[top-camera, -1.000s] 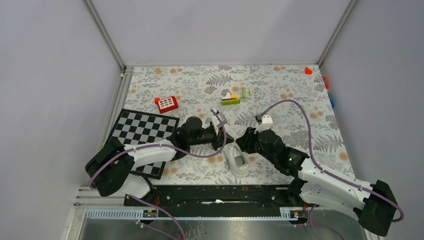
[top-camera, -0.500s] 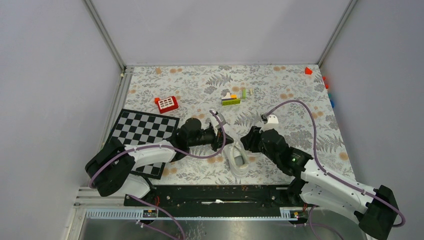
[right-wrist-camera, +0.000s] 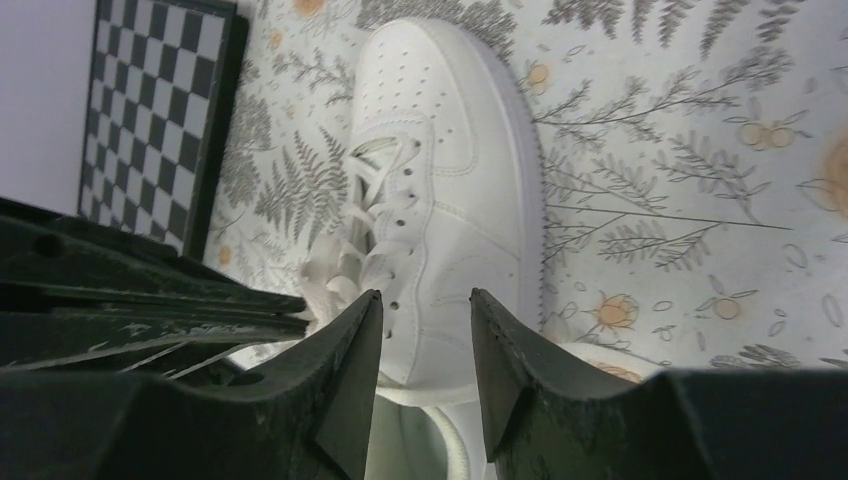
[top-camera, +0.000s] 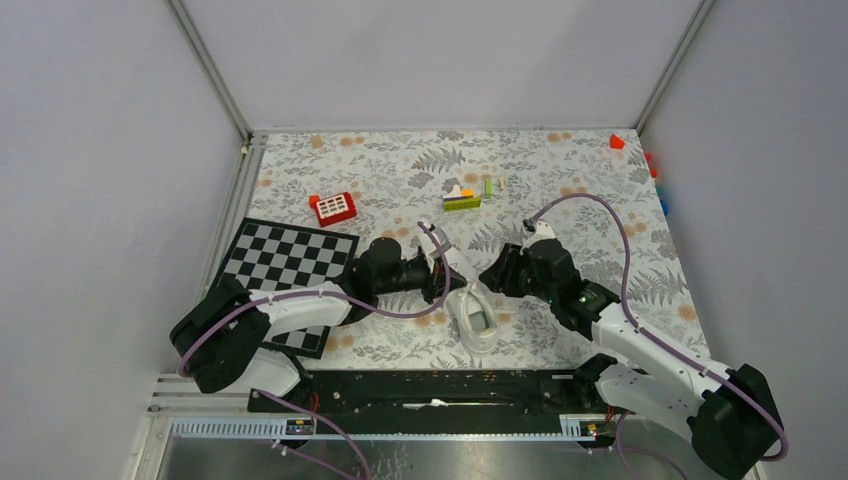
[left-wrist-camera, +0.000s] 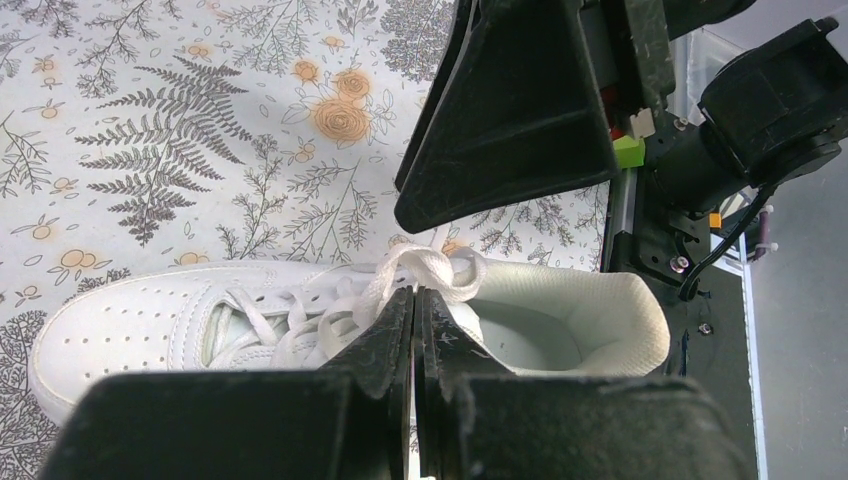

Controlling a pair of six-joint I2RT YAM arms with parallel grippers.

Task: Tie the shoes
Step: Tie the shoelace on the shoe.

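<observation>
The white sneaker point(top-camera: 477, 320) lies on the floral mat between my two grippers, heel towards the arm bases. My left gripper point(top-camera: 447, 273) sits at the shoe's left side, its jaws shut on a white lace loop point(left-wrist-camera: 432, 268) over the tongue. The left wrist view shows the shoe point(left-wrist-camera: 140, 325) lying sideways, with the left gripper point(left-wrist-camera: 415, 292) just over the laces. My right gripper point(top-camera: 490, 280) hovers at the shoe's right side. In the right wrist view the right gripper point(right-wrist-camera: 425, 298) is open and empty above the shoe point(right-wrist-camera: 455, 170), close to the laces point(right-wrist-camera: 345, 262).
A black-and-white checkerboard point(top-camera: 285, 262) lies left of the shoe and also shows in the right wrist view point(right-wrist-camera: 150, 110). A red block point(top-camera: 333, 207) and some small coloured bricks point(top-camera: 463, 198) lie farther back. A red piece point(top-camera: 616, 141) sits in the far right corner.
My right arm has turned its gripper slightly beside the shoe. The left gripper has stayed in place, holding the lace.
</observation>
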